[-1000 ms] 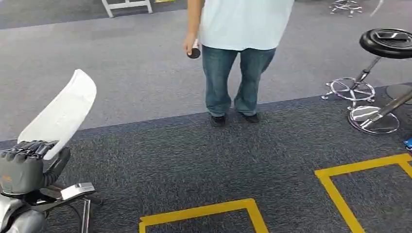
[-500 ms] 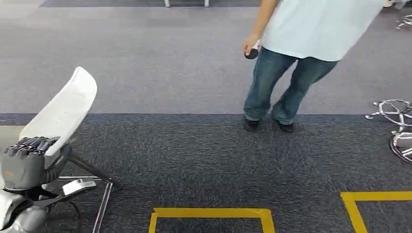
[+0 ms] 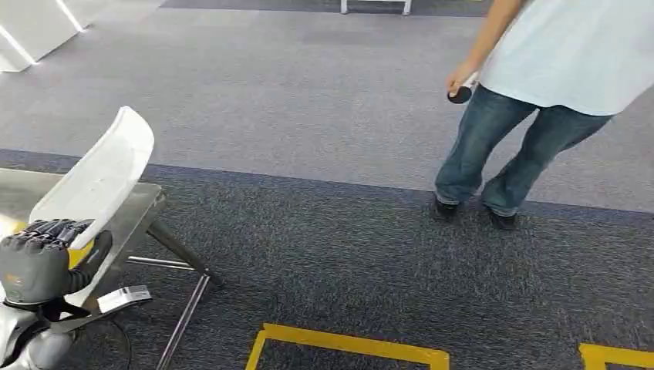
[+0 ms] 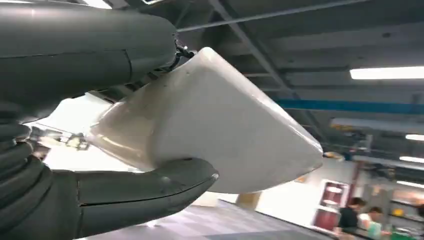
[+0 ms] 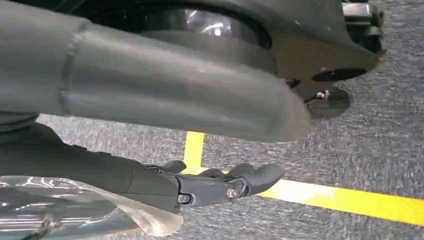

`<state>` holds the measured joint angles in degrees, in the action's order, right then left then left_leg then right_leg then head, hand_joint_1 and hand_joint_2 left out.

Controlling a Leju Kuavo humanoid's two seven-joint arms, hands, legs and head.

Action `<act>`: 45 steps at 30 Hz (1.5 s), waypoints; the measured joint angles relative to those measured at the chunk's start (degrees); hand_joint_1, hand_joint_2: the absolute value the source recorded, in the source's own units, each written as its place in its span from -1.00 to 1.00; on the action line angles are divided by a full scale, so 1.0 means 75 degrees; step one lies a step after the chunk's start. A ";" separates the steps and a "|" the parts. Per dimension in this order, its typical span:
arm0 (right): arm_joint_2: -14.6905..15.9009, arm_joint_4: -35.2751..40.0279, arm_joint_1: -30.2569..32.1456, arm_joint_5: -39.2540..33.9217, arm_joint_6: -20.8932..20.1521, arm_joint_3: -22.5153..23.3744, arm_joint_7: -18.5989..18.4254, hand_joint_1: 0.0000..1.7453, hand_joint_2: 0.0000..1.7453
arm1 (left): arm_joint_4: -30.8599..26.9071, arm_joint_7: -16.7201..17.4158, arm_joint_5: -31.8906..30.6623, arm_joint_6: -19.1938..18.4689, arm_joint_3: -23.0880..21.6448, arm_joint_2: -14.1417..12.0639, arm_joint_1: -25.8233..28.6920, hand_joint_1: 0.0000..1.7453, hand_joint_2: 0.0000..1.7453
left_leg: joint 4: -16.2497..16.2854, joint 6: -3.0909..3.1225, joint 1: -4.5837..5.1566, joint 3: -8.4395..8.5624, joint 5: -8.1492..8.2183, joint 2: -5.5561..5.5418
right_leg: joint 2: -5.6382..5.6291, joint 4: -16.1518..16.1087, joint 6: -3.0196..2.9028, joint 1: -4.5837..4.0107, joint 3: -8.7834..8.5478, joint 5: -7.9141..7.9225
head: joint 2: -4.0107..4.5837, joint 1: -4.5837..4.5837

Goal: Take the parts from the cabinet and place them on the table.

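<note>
A white curved shell-like part [image 3: 100, 173] stands upright at the lower left of the head view, and my left hand [image 3: 38, 262] grips its lower end. Up close, the same white part [image 4: 215, 130] sits between the thick thumb and the fingers of my left hand [image 4: 125, 195]. Just behind the part, the corner of a metal table [image 3: 23, 193] comes in from the left. My right hand [image 5: 165, 180] hangs over the carpet, its thumb and dark fingers apart. Crinkled clear plastic [image 5: 75, 210] lies against the fingers; I cannot tell whether they hold it.
A person [image 3: 540, 77] in a light shirt and jeans stands at the right on the carpet, with a small dark object in one hand. The table's slanted legs [image 3: 185, 312] reach toward yellow floor tape [image 3: 347, 343]. A white structure [image 3: 31, 27] sits far left.
The camera has turned left: the person and floor tape slid right in the picture, and the metal table came in at the left. My left hand still grips the white part.
</note>
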<state>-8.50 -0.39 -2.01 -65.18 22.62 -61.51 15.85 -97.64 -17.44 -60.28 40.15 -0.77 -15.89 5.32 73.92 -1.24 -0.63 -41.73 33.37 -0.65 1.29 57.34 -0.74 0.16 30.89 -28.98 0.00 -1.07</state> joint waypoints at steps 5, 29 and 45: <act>-0.0003 0.0000 0.0001 -0.0009 0.0020 0.0000 -0.0006 -1.00 -1.00 | 0.0061 -0.0012 0.0003 0.0000 0.0000 0.0009 0.0010 1.00 1.00 | -0.1635 0.0045 0.0014 0.0891 -0.1017 0.0370 | 0.0503 0.0001 0.0034 -0.0033 -0.0101 -0.0090 | 0.0000 0.0000; -0.0015 0.0000 0.0019 -0.0026 0.0041 -0.0015 -0.0006 -1.00 -1.00 | 0.0085 0.0262 0.0038 0.0006 -0.0023 -0.0082 -0.0052 1.00 1.00 | -0.0936 0.0037 0.0024 0.0480 -0.0318 -0.0110 | -0.0205 -0.0002 0.0028 0.0055 0.0009 -0.0006 | 0.0000 0.0012; -0.0017 -0.0003 0.0015 -0.0026 0.0044 -0.0020 0.0003 -1.00 -1.00 | 0.0079 0.0221 0.0079 0.0006 -0.0017 -0.0064 -0.0046 1.00 1.00 | -0.2121 0.0456 0.0088 0.1066 -0.0932 0.0098 | -0.0125 0.1665 0.0359 -0.0027 0.0530 -0.1181 | 0.0000 0.0137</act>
<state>-8.63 -0.42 -1.90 -65.37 22.95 -61.66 15.87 -97.04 -15.78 -59.69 40.19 -0.89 -16.37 4.98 58.02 2.18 0.03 -33.73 26.38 0.09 0.35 69.82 1.95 -0.04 34.87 -37.83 0.00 -0.04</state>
